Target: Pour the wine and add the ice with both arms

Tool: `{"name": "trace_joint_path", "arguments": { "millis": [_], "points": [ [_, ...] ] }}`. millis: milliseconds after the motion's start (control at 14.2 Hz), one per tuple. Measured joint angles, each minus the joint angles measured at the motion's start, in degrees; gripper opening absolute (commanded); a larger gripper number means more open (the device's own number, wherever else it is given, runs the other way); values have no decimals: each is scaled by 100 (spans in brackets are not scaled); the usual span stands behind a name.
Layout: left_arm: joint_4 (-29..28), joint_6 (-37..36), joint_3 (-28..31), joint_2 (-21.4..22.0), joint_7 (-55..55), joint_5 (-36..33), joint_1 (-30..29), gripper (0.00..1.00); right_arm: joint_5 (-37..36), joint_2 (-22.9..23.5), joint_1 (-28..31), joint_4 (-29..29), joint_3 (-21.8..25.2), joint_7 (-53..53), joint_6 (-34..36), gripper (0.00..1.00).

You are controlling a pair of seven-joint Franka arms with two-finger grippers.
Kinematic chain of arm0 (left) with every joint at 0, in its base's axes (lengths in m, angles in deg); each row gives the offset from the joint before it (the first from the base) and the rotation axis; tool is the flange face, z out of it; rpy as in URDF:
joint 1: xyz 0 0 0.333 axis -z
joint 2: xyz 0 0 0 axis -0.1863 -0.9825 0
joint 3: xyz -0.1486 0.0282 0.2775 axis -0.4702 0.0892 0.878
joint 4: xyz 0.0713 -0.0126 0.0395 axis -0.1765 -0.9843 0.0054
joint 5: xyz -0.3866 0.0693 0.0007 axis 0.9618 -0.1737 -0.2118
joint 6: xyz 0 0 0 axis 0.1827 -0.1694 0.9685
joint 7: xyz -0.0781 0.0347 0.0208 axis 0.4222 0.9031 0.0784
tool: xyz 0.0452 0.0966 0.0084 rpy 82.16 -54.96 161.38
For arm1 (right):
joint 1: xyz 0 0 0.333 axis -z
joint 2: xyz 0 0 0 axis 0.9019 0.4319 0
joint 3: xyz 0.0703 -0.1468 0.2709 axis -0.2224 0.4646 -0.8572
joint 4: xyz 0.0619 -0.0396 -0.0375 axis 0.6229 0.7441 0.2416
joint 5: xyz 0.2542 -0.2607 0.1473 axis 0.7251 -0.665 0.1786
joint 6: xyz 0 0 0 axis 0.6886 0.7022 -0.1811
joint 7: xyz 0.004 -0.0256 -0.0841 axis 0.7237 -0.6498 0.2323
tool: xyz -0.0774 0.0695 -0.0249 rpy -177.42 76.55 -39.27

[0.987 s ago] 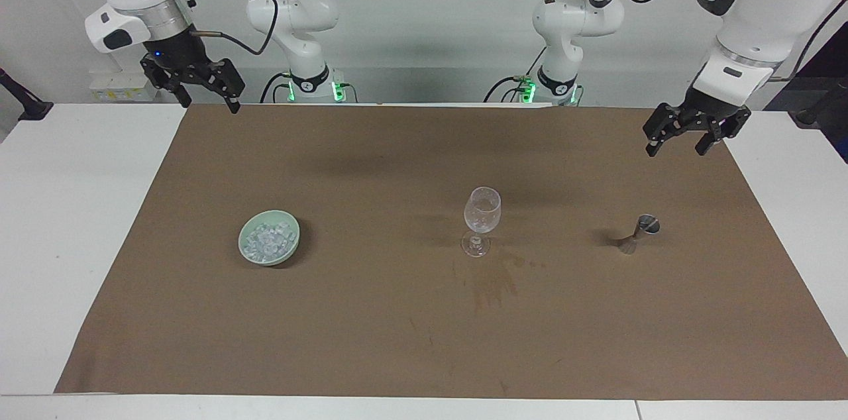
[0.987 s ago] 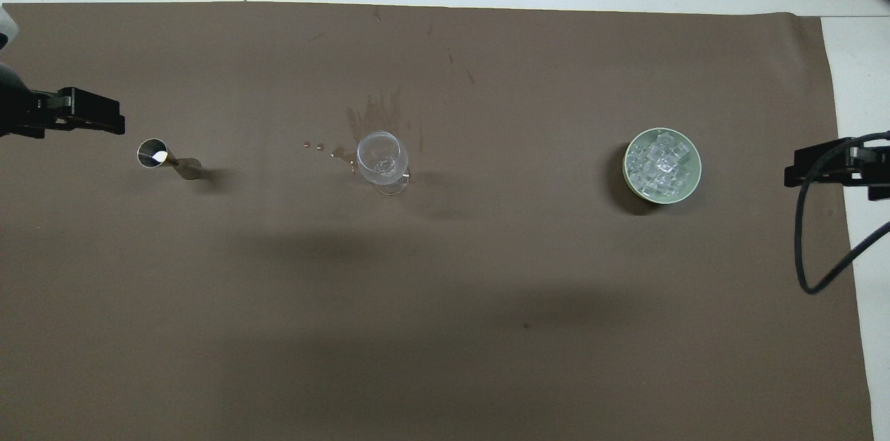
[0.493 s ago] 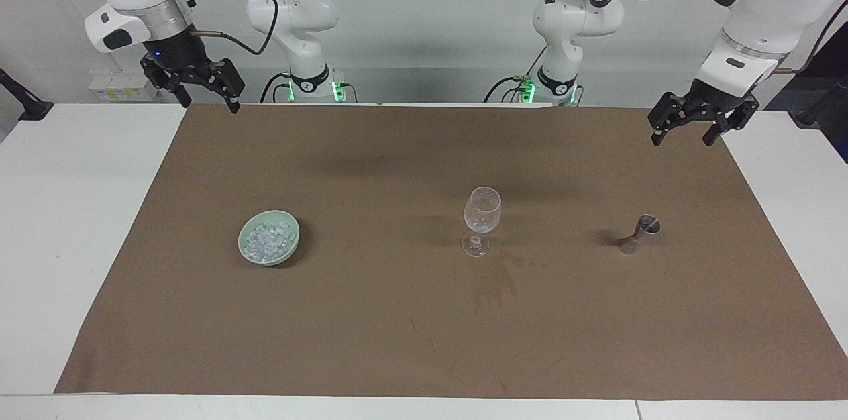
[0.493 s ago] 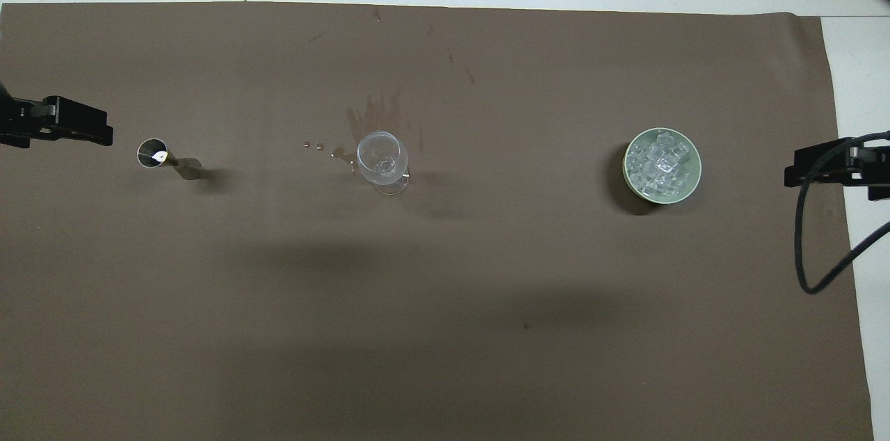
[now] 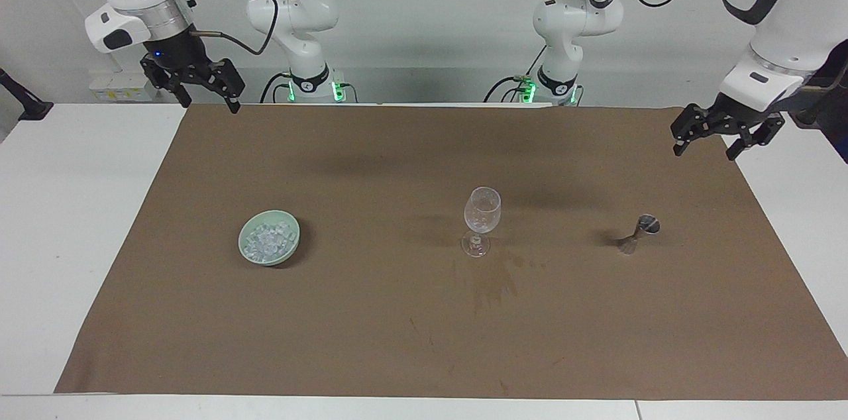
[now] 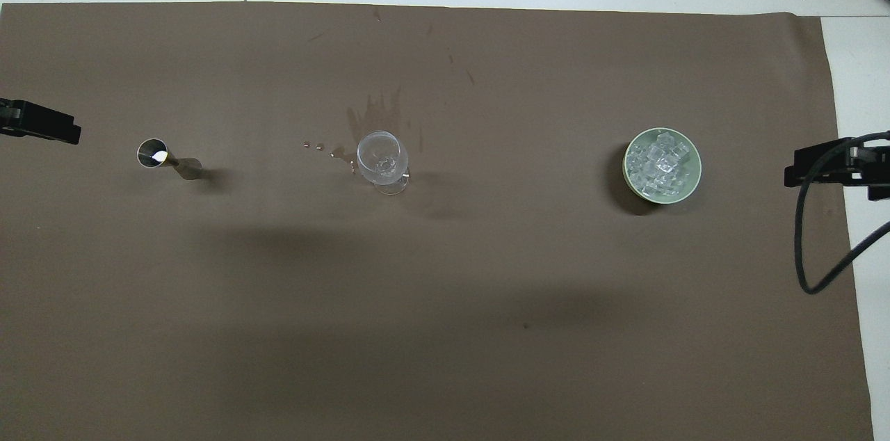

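A small silvery jigger (image 5: 639,233) (image 6: 161,158) stands upright on the brown mat toward the left arm's end. A clear stemmed wine glass (image 5: 481,220) (image 6: 382,161) stands mid-mat. A pale green bowl (image 5: 293,250) (image 6: 692,189) heaped with ice cubes (image 5: 267,238) (image 6: 659,163) sits toward the right arm's end. My left gripper (image 5: 707,142) (image 6: 42,129) is open and empty, up in the air over the mat's edge, apart from the jigger. My right gripper (image 5: 208,101) (image 6: 827,172) is open and empty, raised over the mat's edge at its own end.
The brown mat (image 5: 371,340) (image 6: 445,330) covers most of the white table (image 5: 66,221). A damp stain (image 5: 493,284) (image 6: 379,110) and a few droplets (image 6: 313,146) mark the mat beside the glass. A black cable (image 6: 817,246) hangs from the right arm.
My left gripper has drawn away from the jigger toward its end of the table, out to the mat's edge. The right arm, jigger, glass and bowl have not moved.
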Motion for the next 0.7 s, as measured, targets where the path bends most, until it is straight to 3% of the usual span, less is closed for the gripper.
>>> {"name": "trace_joint_path", "arguments": {
  "millis": [352, 705],
  "points": [
    [-6, 877, 9, -652, 2027, 453, -619, 100, 0, 0, 0, 0, 0, 0, 0, 100],
    [-34, 982, 16, -916, 3975, 1370, -1190, 100, 0, 0, 0, 0, 0, 0, 0, 100]
  ]
}}
